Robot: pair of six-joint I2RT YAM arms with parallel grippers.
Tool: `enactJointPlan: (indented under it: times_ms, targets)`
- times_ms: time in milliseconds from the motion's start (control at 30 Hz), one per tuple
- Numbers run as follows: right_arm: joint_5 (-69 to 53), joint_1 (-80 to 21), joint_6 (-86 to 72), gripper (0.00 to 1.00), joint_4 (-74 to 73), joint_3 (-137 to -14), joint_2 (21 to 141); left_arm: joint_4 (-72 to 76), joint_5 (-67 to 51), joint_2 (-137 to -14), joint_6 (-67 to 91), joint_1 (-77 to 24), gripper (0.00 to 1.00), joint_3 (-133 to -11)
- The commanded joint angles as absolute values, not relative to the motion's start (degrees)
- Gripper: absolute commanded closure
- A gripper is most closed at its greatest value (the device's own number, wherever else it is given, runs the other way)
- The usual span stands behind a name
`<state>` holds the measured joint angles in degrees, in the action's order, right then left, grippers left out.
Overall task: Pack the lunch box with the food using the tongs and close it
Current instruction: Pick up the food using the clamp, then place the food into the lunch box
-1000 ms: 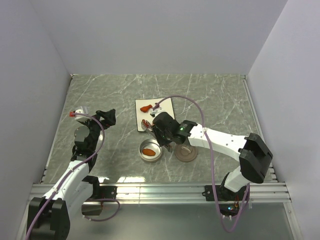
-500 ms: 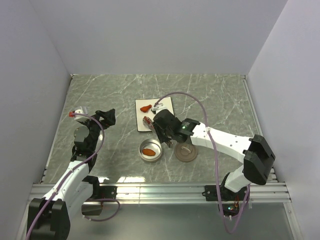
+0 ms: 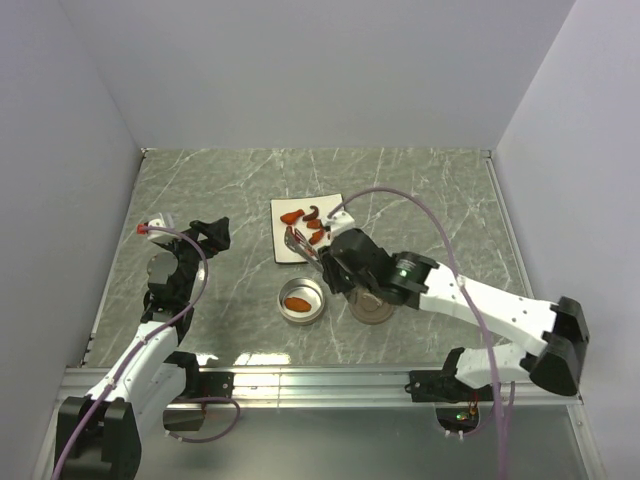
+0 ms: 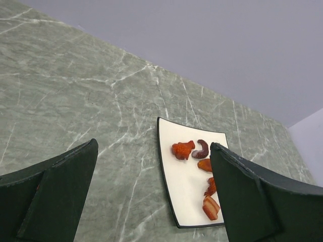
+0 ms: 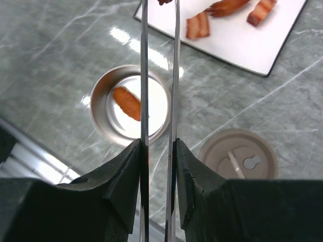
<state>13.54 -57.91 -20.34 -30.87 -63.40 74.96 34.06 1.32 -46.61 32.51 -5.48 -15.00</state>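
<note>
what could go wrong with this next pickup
The tongs, clamped in the right gripper, reach the white plate with slender tips, so a food piece may slip out. On the way to the tin, a dropped piece could land on the lid beside it.

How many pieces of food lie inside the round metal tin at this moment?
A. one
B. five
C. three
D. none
A: the right wrist view shows only one orange piece on the bottom of the tin.
</note>
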Motion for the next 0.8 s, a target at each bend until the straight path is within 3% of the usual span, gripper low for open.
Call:
enactJointPlan:
  times_ms: [0, 367, 767]
  targets:
    - [14.8, -61.6, -22.6, 0.62, -30.2, -60.0, 68.7, 36.0, 0.4, -46.1, 33.5, -4.9, 0.01, -15.2]
    - [19.8, -73.3, -31.5, 0.63, -35.9, -53.4, 56.9, 36.3, -1.3, -46.4, 34.3, -4.2, 0.01, -15.2]
    - [24.9, -81.1, -38.8, 0.63, -41.8, -52.4, 56.4, 36.0, -1.8, -45.9, 34.4, -4.1, 0.01, -14.8]
